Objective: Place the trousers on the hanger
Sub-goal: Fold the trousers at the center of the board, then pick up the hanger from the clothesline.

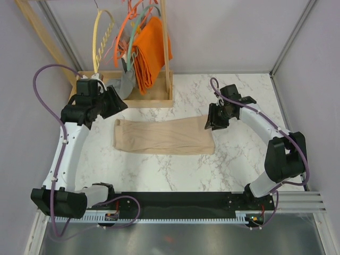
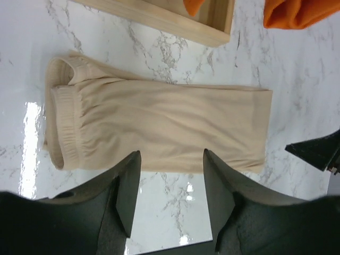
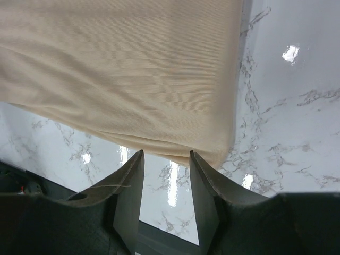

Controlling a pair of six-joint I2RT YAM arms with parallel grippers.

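Both pincers gape wide and hold nothing. The left gripper (image 2: pixel 170 159) hangs near the waist end and the right gripper (image 3: pixel 166 156) at the cuff end of the trousers (image 1: pixel 164 137), which lie folded flat on the marble table (image 1: pixel 239 170). Behind them the hanger (image 1: pixel 103 37) hangs in a wooden rack (image 1: pixel 159 101) beside an orange cloth (image 1: pixel 151 50). Its hook is hard to make out at the top edge.
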